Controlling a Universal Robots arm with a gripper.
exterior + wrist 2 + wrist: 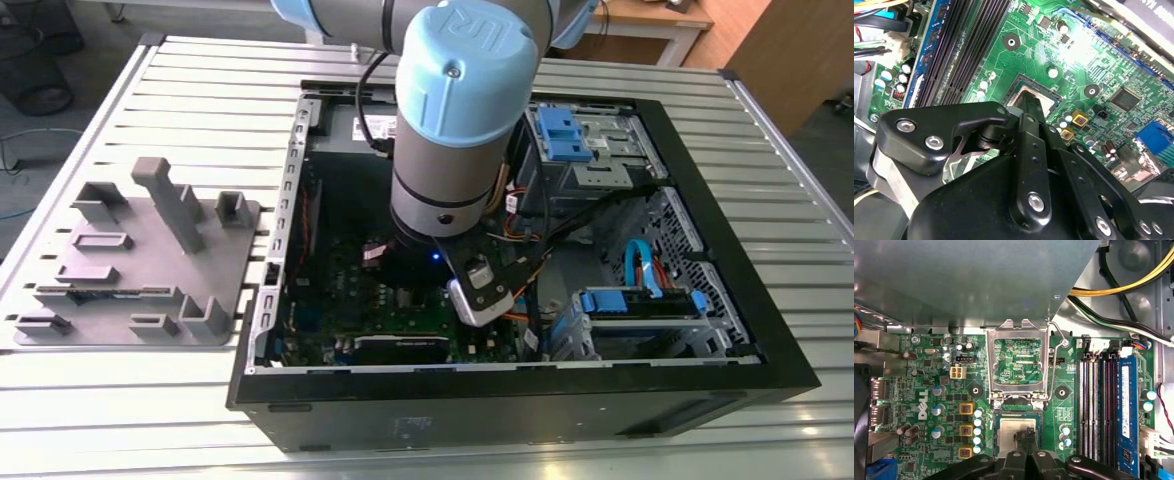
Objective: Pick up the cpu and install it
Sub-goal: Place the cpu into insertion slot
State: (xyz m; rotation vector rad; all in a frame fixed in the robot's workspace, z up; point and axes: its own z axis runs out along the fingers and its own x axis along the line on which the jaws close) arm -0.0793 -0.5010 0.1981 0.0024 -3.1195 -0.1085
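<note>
cpu [1010,435] in socket [1016,414], plate [1018,333] raised, hand [1026,436] over it

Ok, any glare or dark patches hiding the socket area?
Second wrist view: strong glare whitens the motherboard beside the cpu, which reads clearly. First wrist view: evenly lit, mild sheen on the hinged socket plate. Exterior view: the computer case interior is shadowed under the arm.

The hinged socket plate [1019,365] stands open at the centre of the frame, on the green motherboard [914,377]. Just beside its hinge, the cpu [1009,432] sits within the socket frame, with the gripper [1027,439] over it. Memory slots [1094,405] run alongside.
</note>
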